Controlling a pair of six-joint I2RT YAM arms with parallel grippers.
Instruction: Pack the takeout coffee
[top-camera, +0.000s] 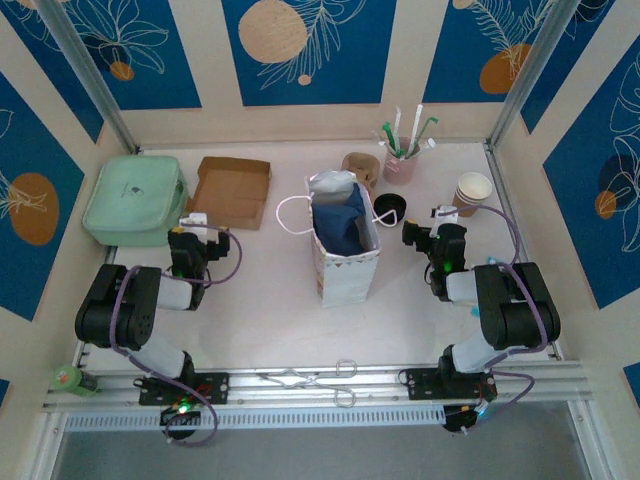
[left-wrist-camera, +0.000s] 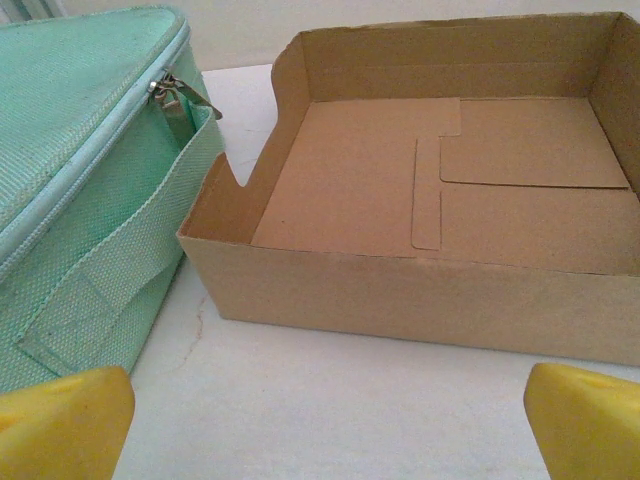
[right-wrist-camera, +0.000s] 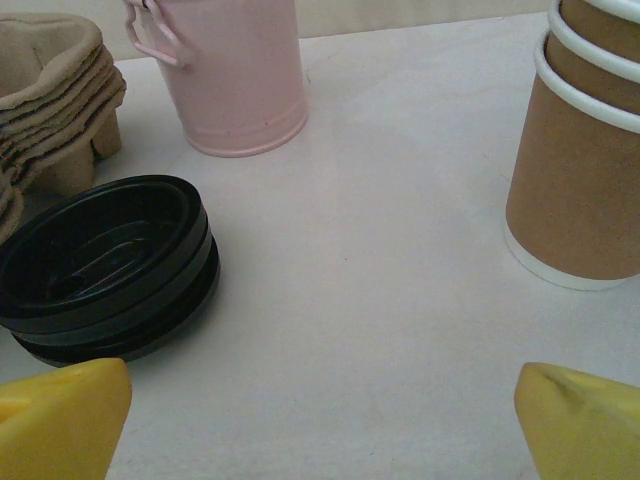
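A stack of kraft-brown paper cups (top-camera: 472, 192) with white rims stands at the back right, open-topped; in the right wrist view the cups (right-wrist-camera: 585, 170) rise at the right edge. Black plastic lids (top-camera: 389, 209) lie apart from them in their own low stack (right-wrist-camera: 100, 265). My right gripper (top-camera: 437, 222) hovers low between lids and cups, open and holding nothing (right-wrist-camera: 320, 425). My left gripper (top-camera: 197, 222) is open over bare table (left-wrist-camera: 320, 425), facing the cardboard box. A white paper bag (top-camera: 345, 245) stands open at the centre.
A pink cup of straws (top-camera: 400, 165) (right-wrist-camera: 240, 80) and stacked pulp carriers (top-camera: 360, 165) (right-wrist-camera: 50, 100) stand at the back. An open cardboard box (top-camera: 232, 190) (left-wrist-camera: 420, 200) and a mint-green zip bag (top-camera: 135, 200) (left-wrist-camera: 70, 180) sit at the left. Walls enclose the table.
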